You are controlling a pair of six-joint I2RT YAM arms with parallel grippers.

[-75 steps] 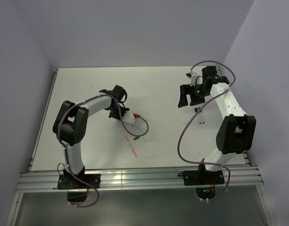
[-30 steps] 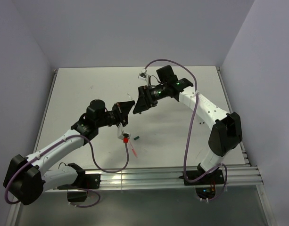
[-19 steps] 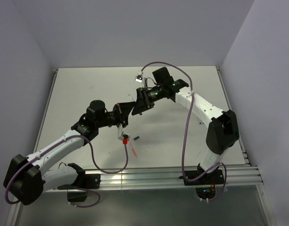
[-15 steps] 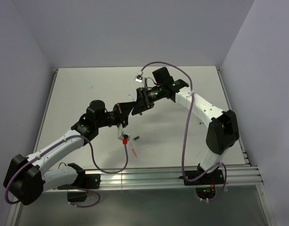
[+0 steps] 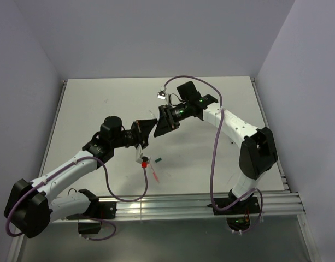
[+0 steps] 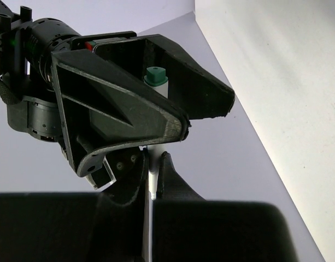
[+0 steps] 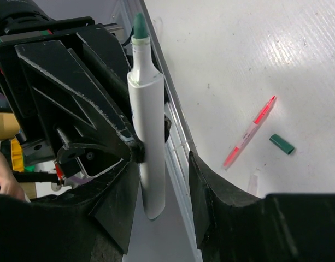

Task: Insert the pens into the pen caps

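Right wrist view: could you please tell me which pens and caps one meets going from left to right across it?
white pen with a green tip → red-pink pen → dark green cap

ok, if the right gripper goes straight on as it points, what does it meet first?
Probably the left gripper, facing it close and shut on the pen. The pen stands between the right gripper's open jaws; exact depth is unclear.
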